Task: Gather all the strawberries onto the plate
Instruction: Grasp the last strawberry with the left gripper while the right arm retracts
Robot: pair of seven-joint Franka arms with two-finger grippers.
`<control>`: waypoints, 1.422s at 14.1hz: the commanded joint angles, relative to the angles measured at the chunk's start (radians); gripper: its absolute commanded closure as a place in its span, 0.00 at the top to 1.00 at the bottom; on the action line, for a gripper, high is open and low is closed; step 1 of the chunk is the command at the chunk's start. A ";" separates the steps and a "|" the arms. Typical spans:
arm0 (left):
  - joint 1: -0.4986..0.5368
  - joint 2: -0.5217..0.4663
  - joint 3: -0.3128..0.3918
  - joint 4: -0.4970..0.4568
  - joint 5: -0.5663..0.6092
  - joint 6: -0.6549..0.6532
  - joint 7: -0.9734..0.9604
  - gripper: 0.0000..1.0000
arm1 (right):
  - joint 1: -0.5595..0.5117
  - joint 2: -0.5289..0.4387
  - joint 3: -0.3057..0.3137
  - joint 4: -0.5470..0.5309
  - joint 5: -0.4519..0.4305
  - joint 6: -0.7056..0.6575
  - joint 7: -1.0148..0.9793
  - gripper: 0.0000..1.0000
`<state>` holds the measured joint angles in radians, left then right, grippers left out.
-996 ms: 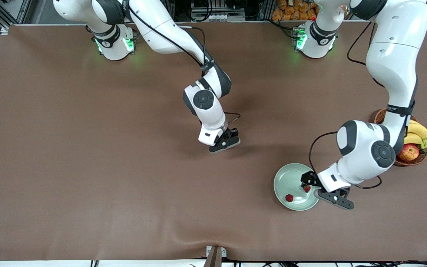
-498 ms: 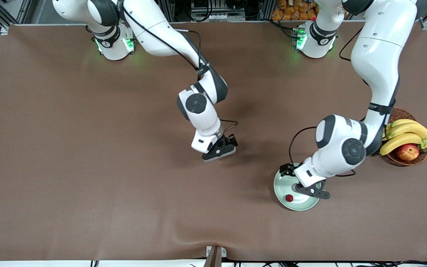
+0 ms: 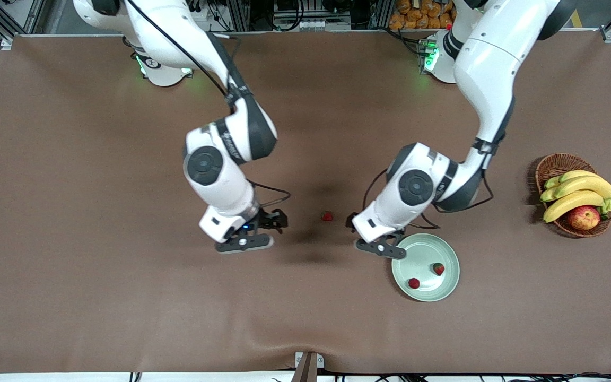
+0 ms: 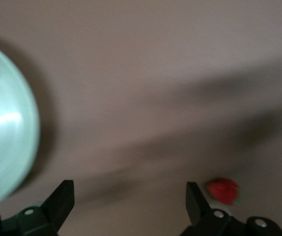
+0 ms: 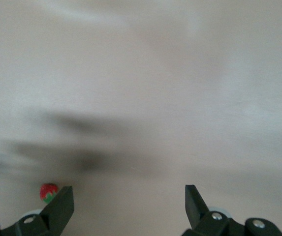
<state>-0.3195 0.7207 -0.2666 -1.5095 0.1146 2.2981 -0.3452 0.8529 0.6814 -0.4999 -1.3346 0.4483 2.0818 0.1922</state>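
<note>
Strawberries (image 3: 425, 276) sit on plate (image 3: 446, 248), one strawberry (image 3: 327, 216) outside.

red strawberries (image 3: 327, 216), mint-green plate (image 3: 446, 249), brown table (image 3: 72, 212)

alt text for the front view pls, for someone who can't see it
Two strawberries lie in a pale green plate on a brown table; a third strawberry sits on the table between two robot arms. The left gripper is open at the plate's edge; the right gripper is open above the table. A basket of bananas and an apple sits at the right side of the table.
</note>
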 commanded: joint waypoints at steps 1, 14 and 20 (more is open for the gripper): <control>-0.058 0.009 0.010 -0.021 0.022 0.050 -0.031 1.00 | 0.012 -0.115 -0.063 -0.101 -0.005 -0.067 -0.052 1.00; -0.164 0.104 0.020 -0.006 0.022 0.146 -0.031 0.76 | -0.480 -0.562 0.174 -0.244 -0.358 -0.433 -0.201 1.00; -0.161 0.111 0.021 -0.009 0.074 0.146 -0.023 0.52 | -0.794 -0.664 0.374 -0.251 -0.390 -0.522 -0.329 1.00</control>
<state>-0.4763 0.8305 -0.2506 -1.5231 0.1563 2.4402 -0.3564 0.1265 0.0807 -0.1933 -1.5414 0.0880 1.5853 -0.1285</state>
